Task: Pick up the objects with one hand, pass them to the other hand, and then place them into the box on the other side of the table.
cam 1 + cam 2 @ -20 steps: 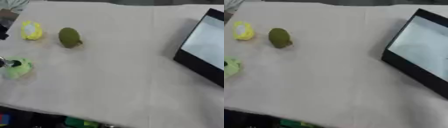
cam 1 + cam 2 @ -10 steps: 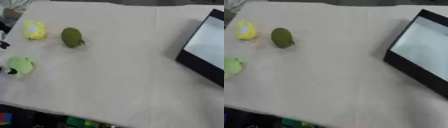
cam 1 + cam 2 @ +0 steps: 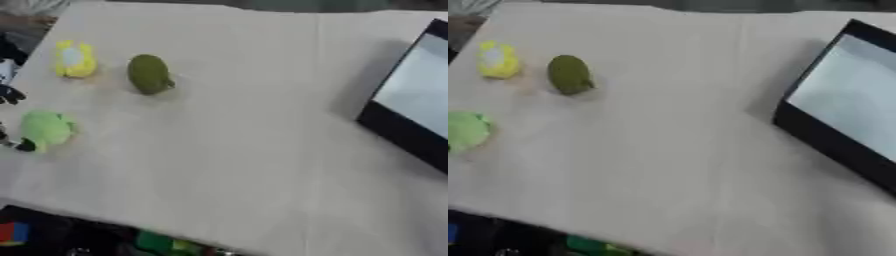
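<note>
At the far left edge the left hand (image 3: 9, 95) shows only as dark fingertips beside the light green toy (image 3: 45, 129); whether its fingers are spread or curled cannot be told. A yellow toy (image 3: 74, 59) and an olive fruit (image 3: 149, 74) lie upper left on the table (image 3: 236, 140). The black box (image 3: 846, 100) sits at the right edge.

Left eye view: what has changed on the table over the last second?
The left hand at the left edge has drawn back from the light green object. The yellow object, dark green object and box stayed put; the slight overall shift looks like camera motion.
</note>
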Controlling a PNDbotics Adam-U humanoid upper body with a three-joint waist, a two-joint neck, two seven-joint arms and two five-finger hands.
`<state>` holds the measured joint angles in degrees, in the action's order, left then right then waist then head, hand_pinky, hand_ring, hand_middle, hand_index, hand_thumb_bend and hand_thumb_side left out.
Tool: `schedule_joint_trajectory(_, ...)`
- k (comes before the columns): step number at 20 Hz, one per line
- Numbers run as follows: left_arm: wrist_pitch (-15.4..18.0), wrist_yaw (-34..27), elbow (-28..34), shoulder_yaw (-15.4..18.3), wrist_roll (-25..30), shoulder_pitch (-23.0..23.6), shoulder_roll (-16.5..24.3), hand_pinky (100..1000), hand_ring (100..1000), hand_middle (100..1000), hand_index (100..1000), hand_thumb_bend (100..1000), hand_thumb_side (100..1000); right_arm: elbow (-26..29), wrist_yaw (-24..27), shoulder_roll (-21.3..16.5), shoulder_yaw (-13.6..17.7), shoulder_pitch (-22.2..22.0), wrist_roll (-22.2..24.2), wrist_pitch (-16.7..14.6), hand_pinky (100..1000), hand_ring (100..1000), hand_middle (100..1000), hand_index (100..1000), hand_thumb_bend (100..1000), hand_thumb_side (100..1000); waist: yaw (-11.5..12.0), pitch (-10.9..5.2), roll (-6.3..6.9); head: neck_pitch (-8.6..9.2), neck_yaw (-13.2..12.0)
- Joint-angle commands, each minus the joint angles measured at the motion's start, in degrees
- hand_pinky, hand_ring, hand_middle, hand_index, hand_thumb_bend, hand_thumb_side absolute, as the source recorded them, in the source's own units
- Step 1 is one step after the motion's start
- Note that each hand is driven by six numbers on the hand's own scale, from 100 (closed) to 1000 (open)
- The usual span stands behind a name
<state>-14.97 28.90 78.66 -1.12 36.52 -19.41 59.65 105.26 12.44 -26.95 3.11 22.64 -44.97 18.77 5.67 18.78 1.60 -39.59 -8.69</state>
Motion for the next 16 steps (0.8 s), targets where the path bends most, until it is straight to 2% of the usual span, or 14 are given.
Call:
schedule_joint_trajectory(1,-0.27,3.01,0.34,0.73,2.97,-1.59,0.83,1000,944,861,938,731,262,1.14,0.27,-1.35,0.26,0.34,-3.40,3.51,731,774,744,667,100,446,-0.04,-1.37,-0.01,0.81,0.11)
schedule_joint_trajectory(4,-0.53,4.85,0.42,0.79,5.71,-2.79,-0.18,998,941,857,936,723,287,1.14,0.28,-1.31,0.24,0.36,-3.39,3.53,732,774,744,667,100,447,-0.09,-1.40,-0.06,0.82,0.24)
schedule_joint_trajectory(8,-1.18,7.53,-0.04,0.68,8.77,-3.84,-0.99,997,939,852,934,744,277,1.17,0.28,-1.25,0.23,0.39,-3.38,3.53,732,774,744,667,100,447,-0.18,-1.41,-0.10,0.74,0.37)
schedule_joint_trajectory(16,-1.17,11.45,-2.79,-0.65,10.34,-5.38,-2.81,986,923,830,908,765,260,1.19,0.36,-1.16,0.21,0.44,-3.36,3.52,732,774,744,667,100,448,-0.40,-1.39,-0.18,0.54,0.23)
